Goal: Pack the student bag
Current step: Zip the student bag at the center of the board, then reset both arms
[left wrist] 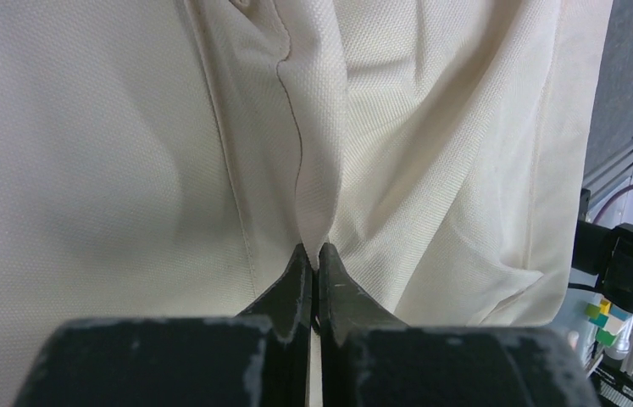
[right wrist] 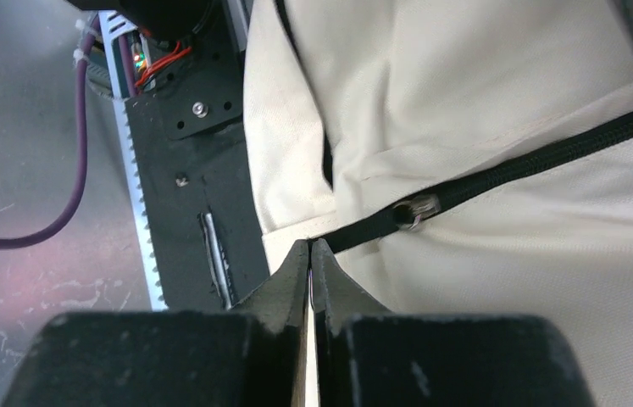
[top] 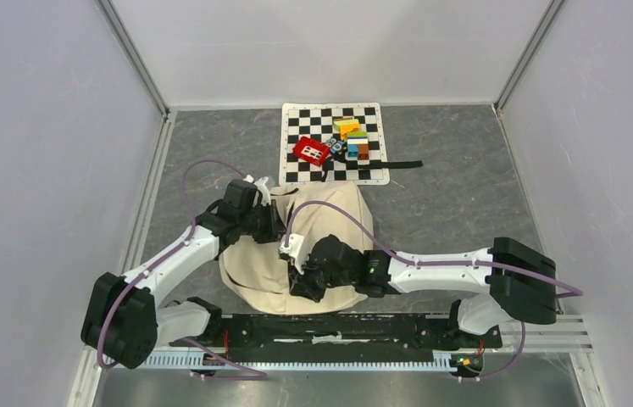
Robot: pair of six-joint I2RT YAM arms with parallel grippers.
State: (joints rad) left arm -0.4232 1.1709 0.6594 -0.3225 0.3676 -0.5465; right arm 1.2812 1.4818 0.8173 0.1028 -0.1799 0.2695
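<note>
The top external camera looked down from above and behind the arm bases, distant enough to take in the whole table point(top: 465, 195). The left wrist camera looked along the left gripper point(left wrist: 313, 248) and the right wrist camera along the right gripper point(right wrist: 310, 244), both very close to the student bag point(top: 338, 208), which all three views shared.

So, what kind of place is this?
Probably a robot test cell in a laboratory: plain grey panels wall in a table, the left arm and right arm are bolted to a rail at its near edge, and a checkerboard mat lies at the far side.
</note>
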